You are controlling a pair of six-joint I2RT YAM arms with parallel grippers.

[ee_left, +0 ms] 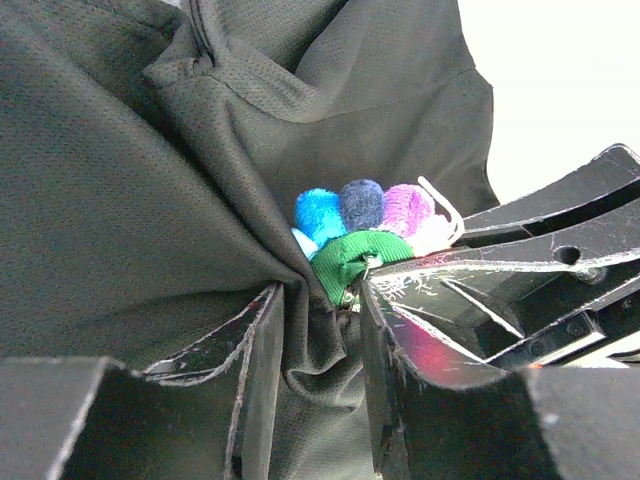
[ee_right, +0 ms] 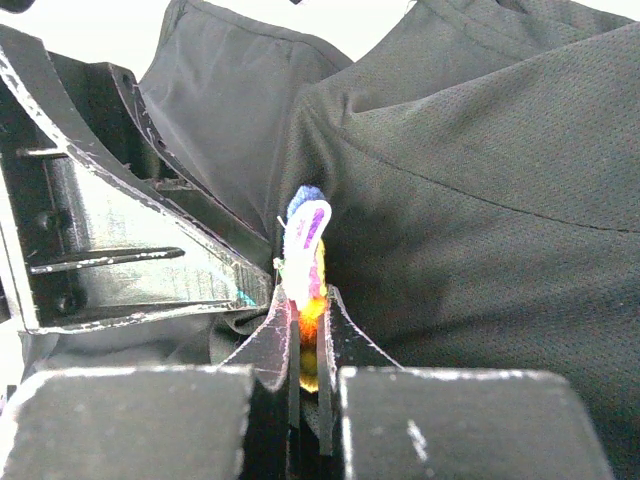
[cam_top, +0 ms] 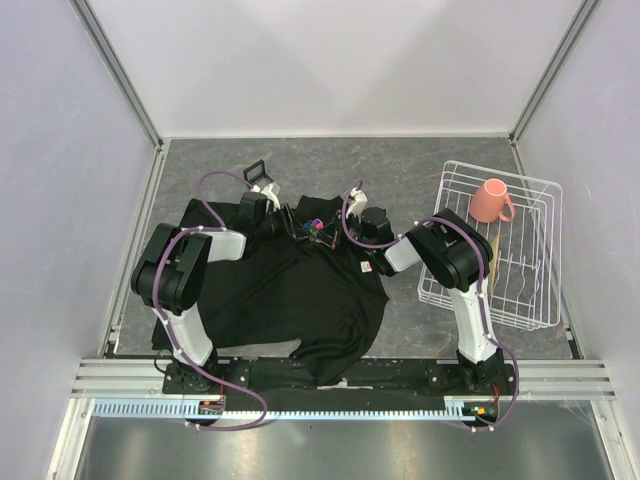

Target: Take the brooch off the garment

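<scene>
Now the right gripper (ee_right: 305, 335) pinches the brooch (ee_right: 306, 245) edgewise on a raised fold of the black T-shirt (ee_left: 130, 200); the left gripper (ee_left: 320, 300) stands parted around slack cloth, so pulling may drag fabric along.

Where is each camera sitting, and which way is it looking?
Top camera: up high behind the arms, facing down at the table; the left arm and right arm show, meeting over the garment.
Left wrist camera: on the left wrist, facing along the left fingers, spread around bunched cloth, toward the brooch.
Right wrist camera: on the right wrist, facing along the right fingers, shut on the brooch.
Shared: all see the brooch and garment; each wrist view catches the other arm's fingers.
</scene>
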